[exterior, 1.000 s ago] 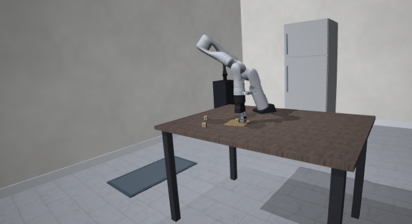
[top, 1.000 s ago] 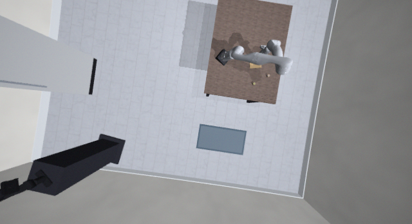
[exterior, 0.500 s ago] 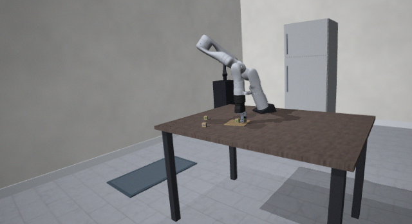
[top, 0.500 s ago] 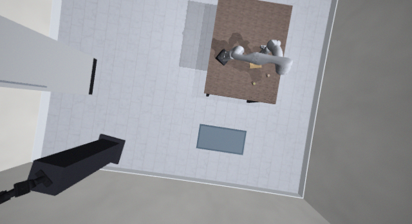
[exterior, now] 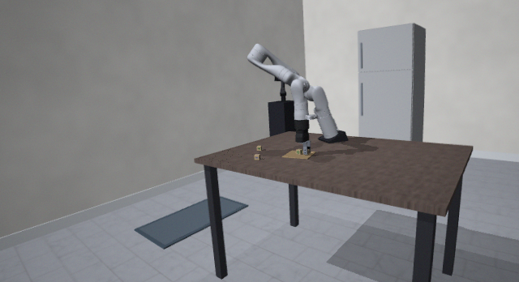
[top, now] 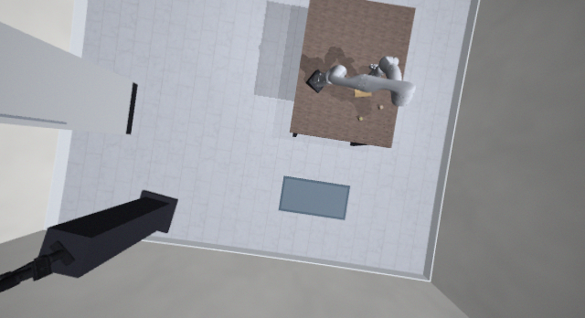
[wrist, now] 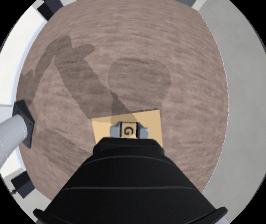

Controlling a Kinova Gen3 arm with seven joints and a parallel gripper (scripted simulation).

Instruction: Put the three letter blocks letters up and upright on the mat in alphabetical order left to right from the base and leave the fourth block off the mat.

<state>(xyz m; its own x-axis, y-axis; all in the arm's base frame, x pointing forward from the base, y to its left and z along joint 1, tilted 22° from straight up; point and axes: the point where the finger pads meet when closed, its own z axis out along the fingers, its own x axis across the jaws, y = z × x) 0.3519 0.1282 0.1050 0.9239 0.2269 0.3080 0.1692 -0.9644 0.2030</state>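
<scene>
Gripper [wrist: 128, 137] half-closed on G block [wrist: 128, 129], low over tan mat [wrist: 153, 120]. Advice: seat block flat, G upright from base, leave room beside it for neighbours, then release.

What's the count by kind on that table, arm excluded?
Blocks: 4 (far loose block, near loose block, block on the mat, G block in the jaws)
Mat: 1
Total: 5
</scene>
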